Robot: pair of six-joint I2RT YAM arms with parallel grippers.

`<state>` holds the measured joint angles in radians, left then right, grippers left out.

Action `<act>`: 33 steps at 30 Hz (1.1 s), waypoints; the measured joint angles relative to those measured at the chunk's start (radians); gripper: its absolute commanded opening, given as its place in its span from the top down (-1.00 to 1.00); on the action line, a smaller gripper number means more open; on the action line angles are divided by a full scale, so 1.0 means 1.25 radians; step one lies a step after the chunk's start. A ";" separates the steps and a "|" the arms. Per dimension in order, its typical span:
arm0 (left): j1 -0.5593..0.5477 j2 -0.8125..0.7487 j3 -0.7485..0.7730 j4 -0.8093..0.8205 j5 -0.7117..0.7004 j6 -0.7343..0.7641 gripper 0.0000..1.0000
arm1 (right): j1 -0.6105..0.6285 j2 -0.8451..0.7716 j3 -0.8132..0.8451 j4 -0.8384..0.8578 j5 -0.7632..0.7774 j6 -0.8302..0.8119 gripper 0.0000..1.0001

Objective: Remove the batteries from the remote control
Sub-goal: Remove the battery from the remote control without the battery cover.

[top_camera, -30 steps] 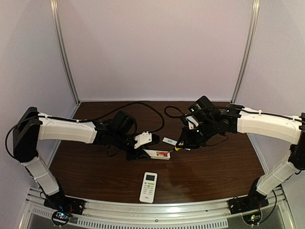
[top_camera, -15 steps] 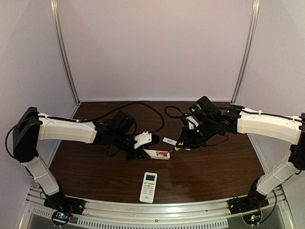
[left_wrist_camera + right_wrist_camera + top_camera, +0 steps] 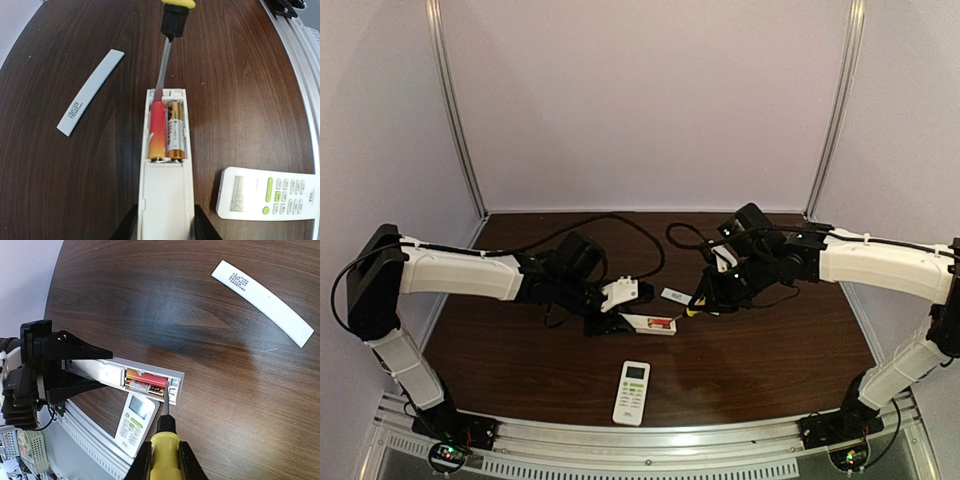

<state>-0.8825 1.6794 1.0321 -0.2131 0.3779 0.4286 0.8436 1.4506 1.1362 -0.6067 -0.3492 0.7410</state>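
White-shelled arms with black joints, loose black cables, black-fingered left gripper and right gripper.

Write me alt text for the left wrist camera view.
The left gripper holds a white remote control with its battery bay open, one red-and-gold battery and one gold-and-black battery with a white label inside. A yellow-handled screwdriver reaches its tip to the bay's far end; the loose white cover lies left and a second remote lower right.

One battery was red fading into gold, the other gold and black with a white label, in a white remote. My screwdriver was yellow-handled and black-collared. The table was dark brown wood-grain, and the cover seemingly greyish-white.
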 measured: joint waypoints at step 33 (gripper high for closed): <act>-0.009 0.044 -0.022 0.132 0.025 -0.009 1.00 | 0.011 0.001 0.000 0.122 -0.114 -0.002 1.00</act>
<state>-0.8940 1.7348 1.0042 -0.0479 0.4095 0.4171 0.8574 1.4513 1.1358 -0.4538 -0.4923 0.7387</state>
